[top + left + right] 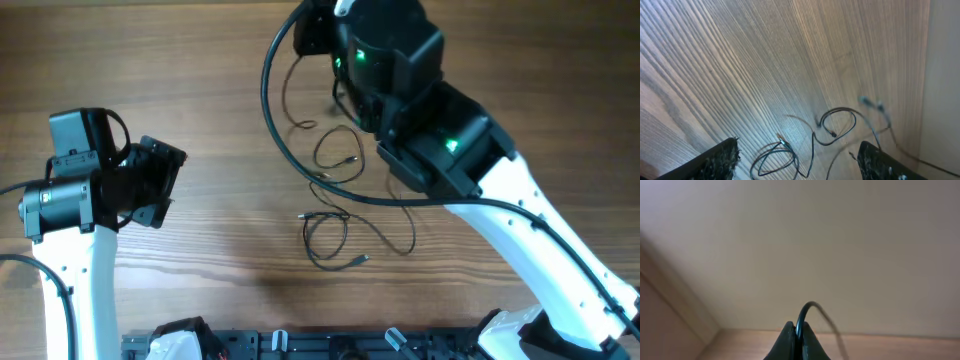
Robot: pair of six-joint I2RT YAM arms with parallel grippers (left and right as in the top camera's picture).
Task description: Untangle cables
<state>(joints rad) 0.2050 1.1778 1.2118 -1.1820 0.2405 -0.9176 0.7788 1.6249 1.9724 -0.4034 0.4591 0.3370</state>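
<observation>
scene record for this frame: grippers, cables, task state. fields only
left gripper: open, empty, over the wooden table
right gripper: shut on a thin black cable strand, camera facing the wall
cables: thin black loops lying mid-table, some crossing
task state: not yet untangled

I see the cables [325, 214] spread in loose loops on the bench [200, 290], near its middle. My left claw [168, 182] sits well to their left, apart from them. My right arm [480, 180] reaches over their far end, where one strand sits between the fingers of my right claw [796, 339].
</observation>
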